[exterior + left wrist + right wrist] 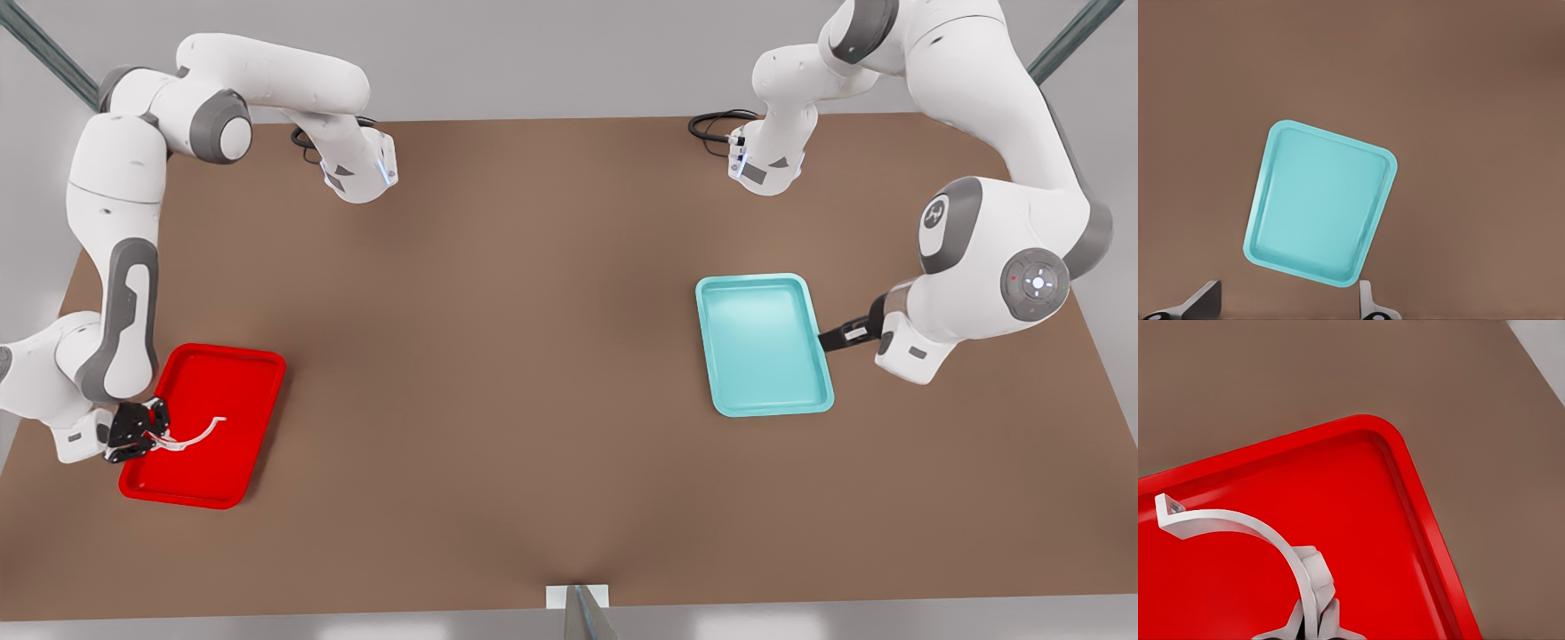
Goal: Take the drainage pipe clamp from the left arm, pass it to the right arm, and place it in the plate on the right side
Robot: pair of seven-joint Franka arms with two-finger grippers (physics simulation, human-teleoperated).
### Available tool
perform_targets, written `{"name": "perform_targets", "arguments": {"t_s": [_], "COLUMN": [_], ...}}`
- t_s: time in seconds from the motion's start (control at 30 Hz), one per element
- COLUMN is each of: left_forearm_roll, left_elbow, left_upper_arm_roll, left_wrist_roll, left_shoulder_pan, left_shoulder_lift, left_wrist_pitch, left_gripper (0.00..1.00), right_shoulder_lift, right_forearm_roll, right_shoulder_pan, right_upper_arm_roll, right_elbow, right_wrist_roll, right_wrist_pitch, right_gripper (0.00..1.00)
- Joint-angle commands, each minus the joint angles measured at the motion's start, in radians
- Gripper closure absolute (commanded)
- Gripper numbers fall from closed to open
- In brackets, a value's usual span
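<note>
Red plate glossy plastic; teal tray satin plastic; table matt brown.

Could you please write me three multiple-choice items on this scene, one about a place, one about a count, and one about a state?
1. Where is the white clamp?
A. over the red tray
B. in the teal tray
C. on the bare table

2. How many trays are on the table?
A. one
B. two
C. three

3. What is the right gripper doing?
A. hanging open
B. gripping the clamp
C. gripping a tray rim

Answers:
1 A, the clamp sits over the red tray.
2 B, that one and the teal tray.
3 B, the right gripper is shut on the clamp; the left gripper waits open beside the teal tray.
</note>
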Motion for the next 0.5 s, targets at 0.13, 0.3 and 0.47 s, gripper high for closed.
{"name": "perform_targets", "arguments": {"t_s": [0.13,0.3,0.47], "left_forearm_roll": [0.002,0.002,0.001], "left_elbow": [0.000,0.000,0.000], "left_upper_arm_roll": [0.001,0.000,-0.002], "left_wrist_roll": [0.097,0.143,0.143], "left_shoulder_pan": [0.007,0.024,0.021], "left_shoulder_lift": [-0.002,-0.002,-0.004], "left_wrist_pitch": [-0.016,-0.018,-0.021], "left_gripper": [0.00,0.00,0.00], "right_shoulder_lift": [0.001,0.003,-0.002], "right_forearm_roll": [0.029,0.029,0.073], "right_shoulder_pan": [0.020,0.018,0.043], "right_upper_arm_roll": [0.009,0.011,0.018], "right_elbow": [-0.022,-0.021,-0.001], "right_wrist_roll": [-0.177,-0.189,-0.160], "right_wrist_pitch": [-0.002,-0.002,-0.026], "right_gripper": [0.57,0.00,0.00]}}
